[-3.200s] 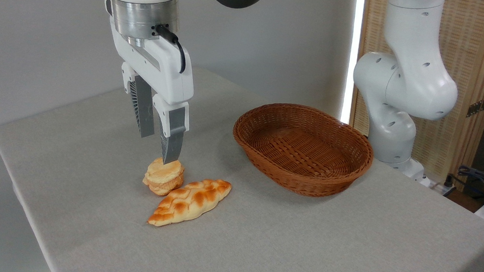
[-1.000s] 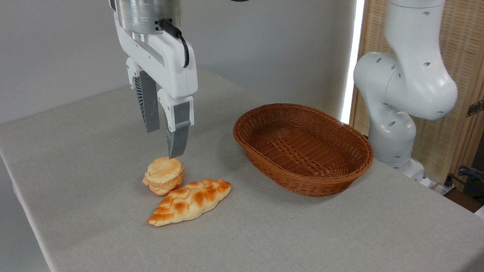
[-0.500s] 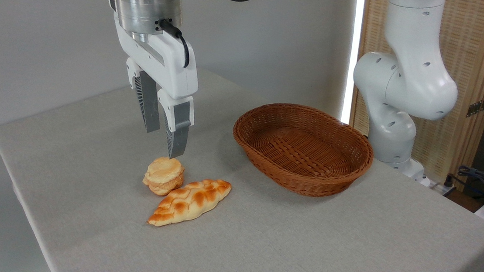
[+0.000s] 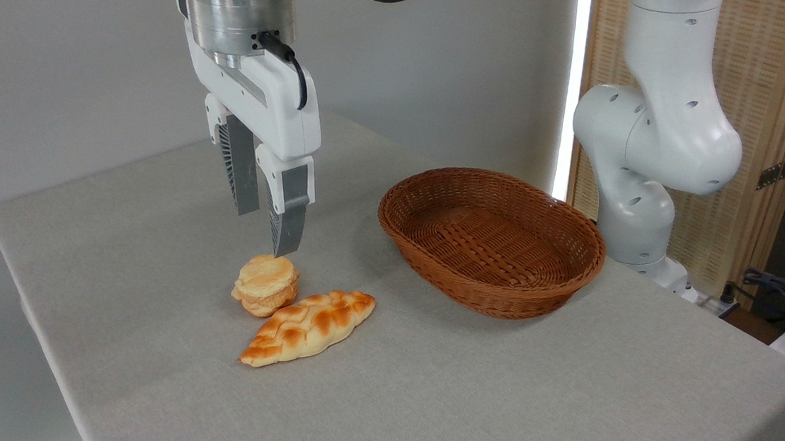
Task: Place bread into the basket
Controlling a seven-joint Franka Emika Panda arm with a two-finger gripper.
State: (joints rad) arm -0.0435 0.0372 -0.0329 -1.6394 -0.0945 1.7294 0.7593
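The bread (image 4: pixel 266 284), a small round pale golden bun with flaky layers, lies on the grey table left of centre. My gripper (image 4: pixel 266 232) hangs well above it, open, with nothing between its grey fingers; the near fingertip ends right over the bun's top. The basket (image 4: pixel 491 240), an oval reddish-brown wicker one, stands empty to the right, well apart from the bread.
A longer braided loaf (image 4: pixel 309 325) with orange-brown patches lies touching the bun's front right side. The arm's white base (image 4: pixel 649 129) rises behind the basket at the right. The table's left edge (image 4: pixel 24 288) drops off left of the bun.
Since the earliest frame my gripper has barely moved. Nothing has moved in the last second.
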